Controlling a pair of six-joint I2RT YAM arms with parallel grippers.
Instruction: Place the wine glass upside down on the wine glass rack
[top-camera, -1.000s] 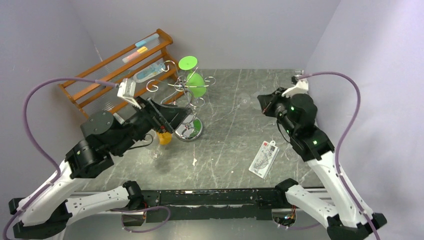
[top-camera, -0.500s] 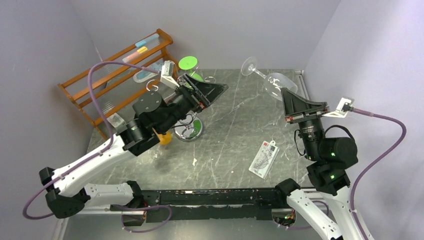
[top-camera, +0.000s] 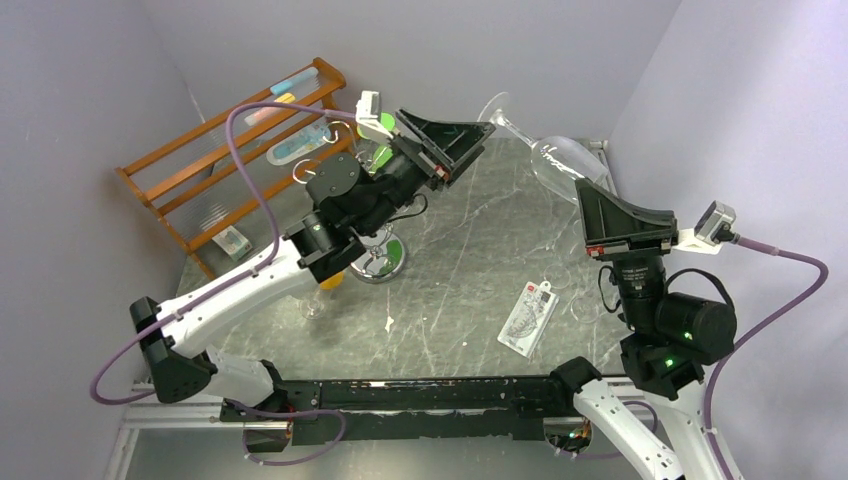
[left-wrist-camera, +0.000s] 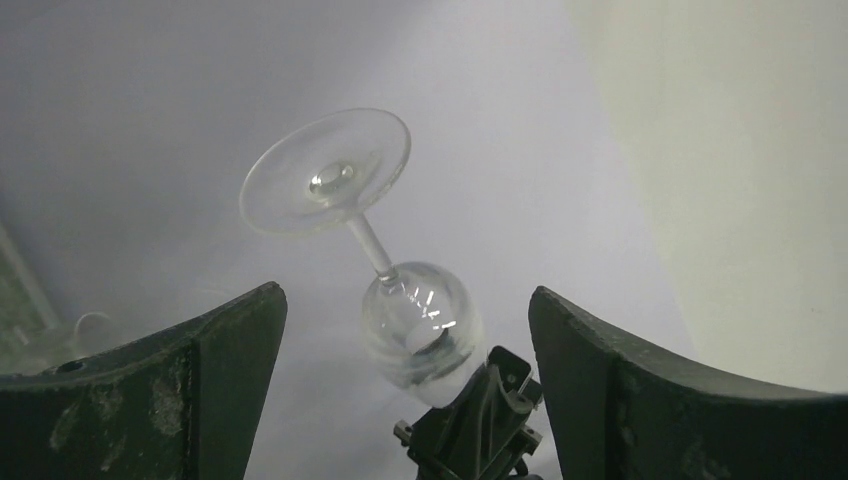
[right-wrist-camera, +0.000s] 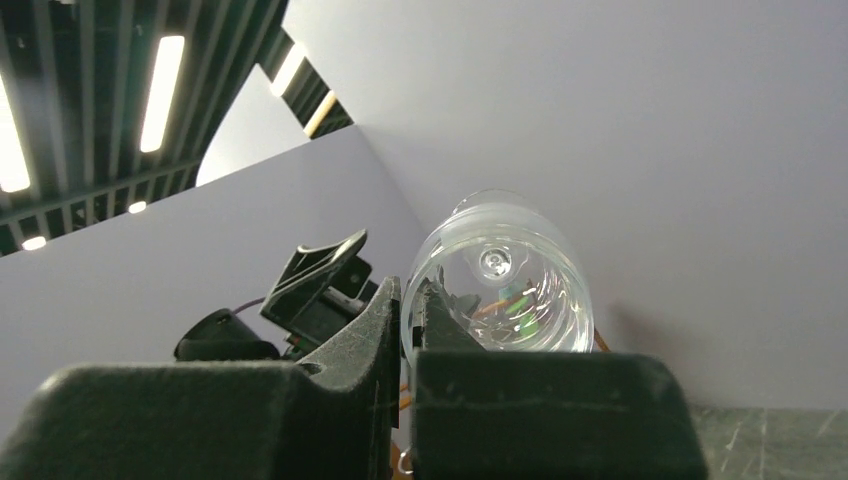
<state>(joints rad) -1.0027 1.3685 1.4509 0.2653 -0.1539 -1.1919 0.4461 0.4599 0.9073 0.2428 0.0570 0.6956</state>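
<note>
Over the table, well apart from the rack, a wine glass is held up in mid-air.
The rack stands at the far left, partly hidden behind the left arm. The left gripper is spread wide, facing the glass's foot without touching it. The right gripper pinches the thin wall at the bowl's rim, and the glass juts out tilted, foot toward the left arm. That edge hold looks weak. A nudge from the left fingers could lever the glass loose, and a hard squeeze could crack it.
</note>
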